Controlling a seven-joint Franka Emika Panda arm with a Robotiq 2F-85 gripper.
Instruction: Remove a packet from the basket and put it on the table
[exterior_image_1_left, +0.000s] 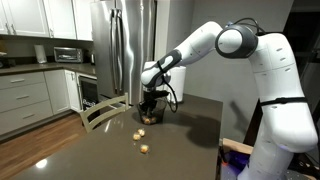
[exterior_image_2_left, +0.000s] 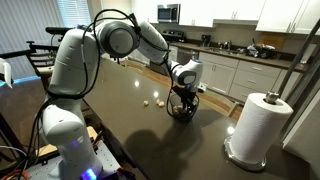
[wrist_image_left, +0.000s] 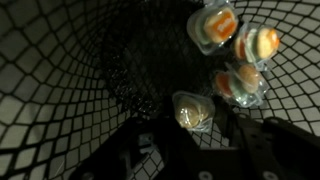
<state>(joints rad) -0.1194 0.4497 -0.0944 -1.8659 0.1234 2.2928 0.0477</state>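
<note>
Currently the gripper (wrist_image_left: 205, 135) is set down inside the basket (wrist_image_left: 70, 80), jaws about half open, nothing gripped. The nearest packet (wrist_image_left: 192, 112) is seen on the mesh floor, just ahead of the fingers (wrist_image_left: 150, 150). Three more packets (wrist_image_left: 238, 85) are clustered beyond it. The packet is judged light, glossy and probably squashy, so a gentle pinch across its short sides is advised. Three loose packets (exterior_image_1_left: 138, 133) are seen on the table (exterior_image_1_left: 190, 140) near the basket. A paper-towel roll (exterior_image_2_left: 255, 125) is parked well apart.

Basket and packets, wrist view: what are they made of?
Basket: thin dark wire, probably metal, matte; the open lattice is visible. Packets: glossy clear film, likely plastic, over a yellow-orange filling; bright highlights suggest it.
</note>
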